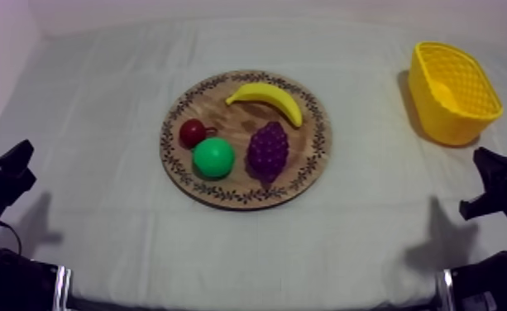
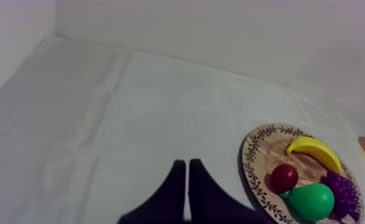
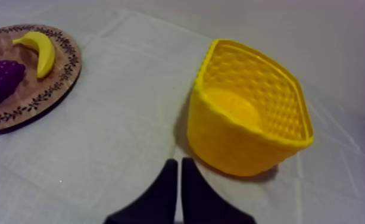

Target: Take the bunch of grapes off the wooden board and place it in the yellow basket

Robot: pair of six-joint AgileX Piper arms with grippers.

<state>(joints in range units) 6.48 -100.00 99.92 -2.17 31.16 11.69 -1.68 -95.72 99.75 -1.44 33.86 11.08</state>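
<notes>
A purple bunch of grapes [image 1: 268,150] lies on the round wooden board [image 1: 223,193] at mid-table, toward the board's right front. The yellow basket [image 1: 453,92] stands empty at the far right. My left gripper [image 1: 8,169] hovers above the table at the left edge, far from the board; in the left wrist view its fingers [image 2: 187,179] lie together as a narrow wedge, with the grapes [image 2: 343,194] off beside them. My right gripper [image 1: 495,178] hovers above the table at the right, in front of the basket [image 3: 250,110], its fingers [image 3: 175,176] also pressed together.
A banana [image 1: 267,98], a green pear [image 1: 213,157] and a small red fruit [image 1: 193,131] share the board with the grapes. Grey-white cloth stretches between the board and the basket. Pale walls close off the back and left.
</notes>
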